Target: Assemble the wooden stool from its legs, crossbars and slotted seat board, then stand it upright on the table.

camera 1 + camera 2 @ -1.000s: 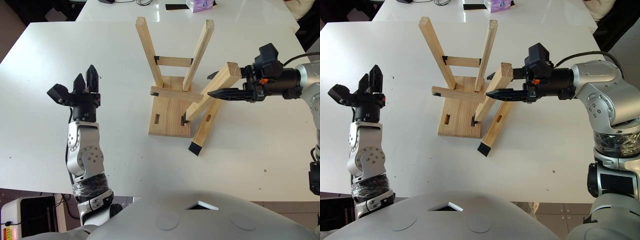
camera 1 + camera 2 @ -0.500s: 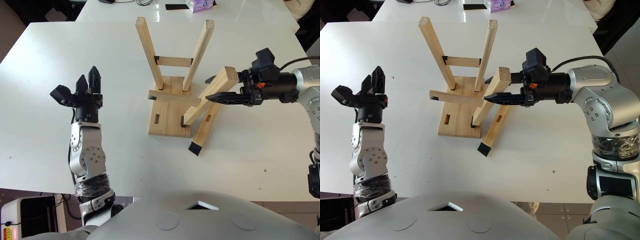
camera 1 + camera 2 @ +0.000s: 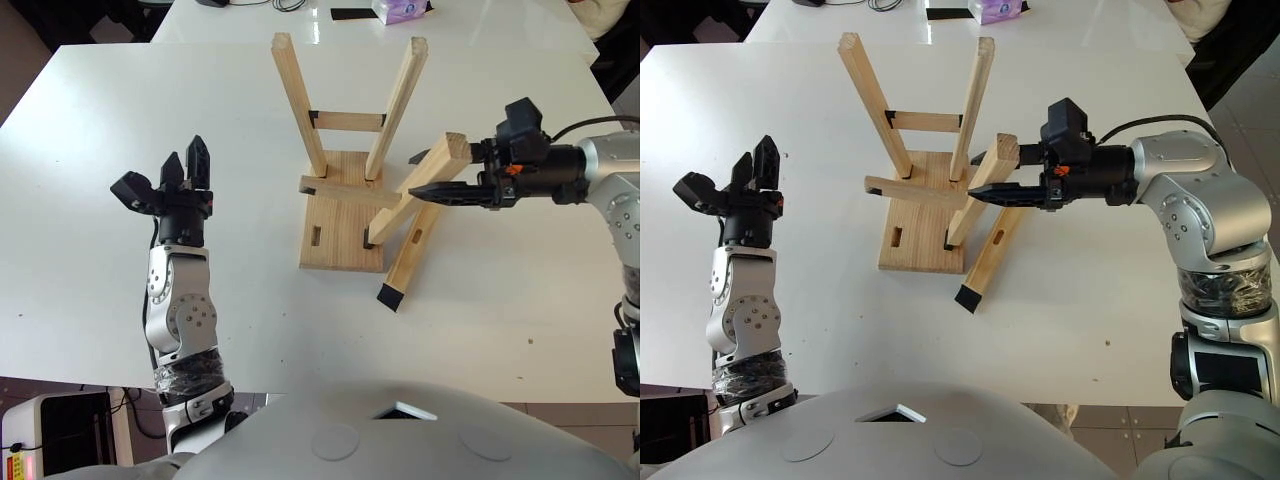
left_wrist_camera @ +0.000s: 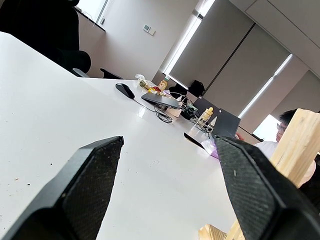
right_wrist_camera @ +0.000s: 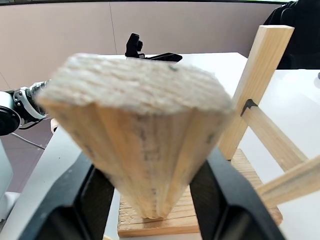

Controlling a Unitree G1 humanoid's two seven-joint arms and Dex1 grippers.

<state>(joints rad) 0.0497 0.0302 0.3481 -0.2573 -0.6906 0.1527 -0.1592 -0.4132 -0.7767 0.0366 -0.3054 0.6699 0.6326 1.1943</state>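
Observation:
The slotted seat board (image 3: 335, 232) lies flat mid-table. Two legs (image 3: 298, 105) (image 3: 398, 105) rise from its far end, joined by a crossbar (image 3: 350, 122). My right gripper (image 3: 432, 175) is shut on a third leg (image 3: 410, 200), which is tilted with its lower end at the board's near right slot. A crossbar (image 3: 345, 190) sticks out leftward from this leg. In the right wrist view the leg's end (image 5: 145, 120) sits between the fingers (image 5: 95, 200). The fourth leg (image 3: 408, 255) lies on the table beside the board. My left gripper (image 3: 165, 182) is raised at the left, open and holding nothing.
A second white table (image 3: 300, 20) stands behind with a tissue box (image 3: 400, 9) and cables. Bare tabletop (image 3: 90, 110) stretches to the left of the stool, and also along the near edge (image 3: 480, 340).
My right gripper has carried the tilted leg a little to the left, with its lower end still at the board's slot. My left arm has drifted slightly right, still open.

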